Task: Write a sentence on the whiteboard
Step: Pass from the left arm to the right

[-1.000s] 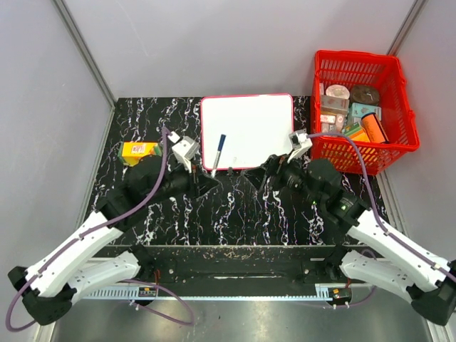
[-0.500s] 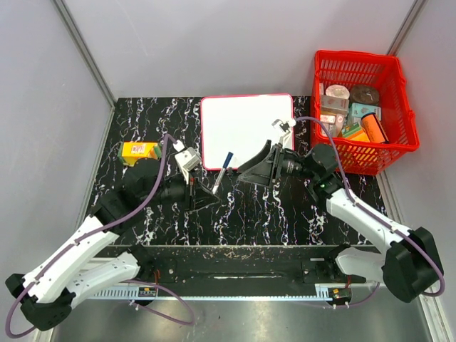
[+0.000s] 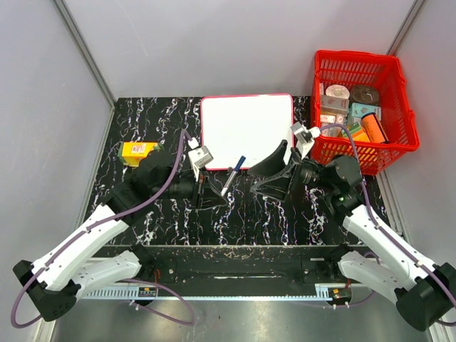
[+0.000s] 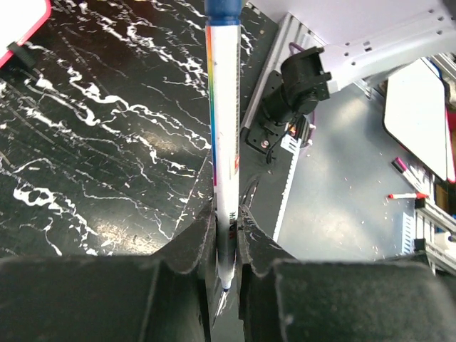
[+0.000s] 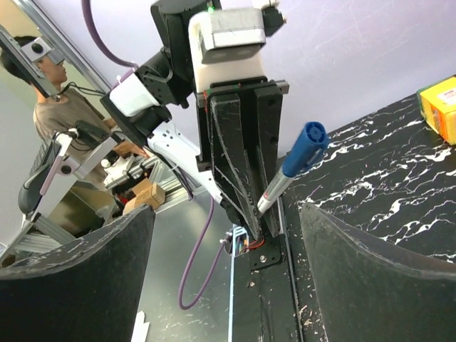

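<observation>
Red basket (image 3: 356, 55) stands at 2 o'clock on the bench (image 3: 285, 221), packed. In it, along the far side, a pale round tin (image 3: 337, 92) and a dark round tin (image 3: 364, 93) sit side by side. A teal box (image 3: 365, 110) lies just nearer, and an orange pack (image 3: 375, 129) sits tilted at the near right. More small packs crowd the basket's left half, too small to name; no label is readable.

Whiteboard (image 3: 247, 128) lies flat at 12 o'clock, just left of the basket, red-pink frame, face plain white. The right tool's far finger covers its near right corner. In the left wrist view only one framed corner (image 4: 21, 21) of it shows, cut off at 10 o'clock.

Left tool (image 3: 212, 194), at 7 o'clock from the board, is clamped on the marker (image 3: 233, 174); its blue cap end reaches the board's near edge. Left wrist view: fingers pressed onto the barrel's lower end (image 4: 222, 142), cap cut off by the top edge. The writing tip is hidden under the cap.

Right tool (image 3: 265, 174) stands with fingers wide apart, holding nothing, facing the marker from 3 o'clock. In its own view the capped marker (image 5: 292, 167) shows between its two fingers, apart from both.

Yellow box (image 3: 140, 150) lies at 9 o'clock; print unreadable.
</observation>
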Robot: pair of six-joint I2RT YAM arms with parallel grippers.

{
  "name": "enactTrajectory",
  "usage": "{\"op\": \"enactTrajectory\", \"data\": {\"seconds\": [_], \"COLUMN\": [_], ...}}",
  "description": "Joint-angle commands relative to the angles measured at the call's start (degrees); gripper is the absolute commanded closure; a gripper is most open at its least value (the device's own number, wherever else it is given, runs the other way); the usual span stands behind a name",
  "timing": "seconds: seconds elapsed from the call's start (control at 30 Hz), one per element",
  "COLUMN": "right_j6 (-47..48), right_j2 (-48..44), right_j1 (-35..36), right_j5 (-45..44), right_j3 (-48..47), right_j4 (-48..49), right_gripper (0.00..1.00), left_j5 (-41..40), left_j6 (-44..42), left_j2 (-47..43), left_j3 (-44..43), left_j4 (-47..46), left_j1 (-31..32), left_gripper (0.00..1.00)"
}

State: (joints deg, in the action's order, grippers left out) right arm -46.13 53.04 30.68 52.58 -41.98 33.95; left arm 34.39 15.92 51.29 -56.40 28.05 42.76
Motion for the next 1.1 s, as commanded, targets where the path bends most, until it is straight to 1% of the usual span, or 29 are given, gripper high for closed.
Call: {"op": "enactTrajectory", "data": {"seconds": [0.0, 0.07, 0.2, 0.27, 0.33, 0.47, 0.6, 0.7, 0.77, 0.8, 0.9, 1.07], "right_j6": [3.59, 4.47, 3.68, 3.5, 3.42, 1.4, 1.13, 1.22, 1.13, 0.87, 0.34, 0.25], "right_j2": [0.66, 1.45, 3.12, 4.09, 5.58, 7.17, 7.26, 7.96, 8.4, 8.23, 7.79, 7.7], "right_j1": [2.1, 3.24, 5.44, 6.32, 7.38, 8.61, 10.01, 11.25, 11.77, 11.86, 11.78, 11.78], "right_j5": [-1.33, -1.95, -3.7, -4.5, -5.72, -5.82, -6.78, -7.31, -7.49, -7.84, -7.93, -7.49], "right_j3": [-0.3, -0.82, -1.09, -1.7, -2.23, -1.97, -2.14, -2.23, -2.15, -1.88, -1.53, -1.97], "right_j4": [-3.45, -4.42, -2.49, -1.97, -2.4, 1.89, 2.34, 2.52, 2.61, 3.04, 3.58, 2.78], "right_gripper": [0.12, 0.14, 0.19, 0.25, 0.28, 0.31, 0.34, 0.45, 0.48, 0.52, 0.54, 0.67], "left_j5": [7.69, 8.23, 9.63, 10.78, 11.22, 11.14, 10.87, 11.57, 11.49, 11.49, 11.4, 11.4], "left_j6": [-2.12, -2.12, -1.95, -1.77, -1.42, -1.33, -0.98, -0.54, -0.54, -0.63, -0.72, -0.81], "left_j2": [1.53, 1.54, 1.71, 2.06, 2.24, 2.41, 2.41, 2.76, 3.12, 3.12, 3.2, 3.2], "left_j3": [-3.71, -3.98, -4.68, -4.77, -4.6, -4.33, -3.98, -3.72, -3.72, -3.72, -3.63, -3.45], "left_j4": [-4.15, -4.58, -5.03, -5.29, -5.9, -5.99, -6.43, -7.31, -7.4, -7.49, -7.49, -7.4], "left_j1": [-0.22, -0.22, -0.14, -0.14, 0.21, 0.74, 0.92, 1.18, 1.53, 1.71, 1.8, 2.06], "left_gripper": [1.0, 1.0, 1.0, 1.0, 1.0, 1.0, 1.0, 1.0, 1.0, 1.0, 1.0, 1.0]}}
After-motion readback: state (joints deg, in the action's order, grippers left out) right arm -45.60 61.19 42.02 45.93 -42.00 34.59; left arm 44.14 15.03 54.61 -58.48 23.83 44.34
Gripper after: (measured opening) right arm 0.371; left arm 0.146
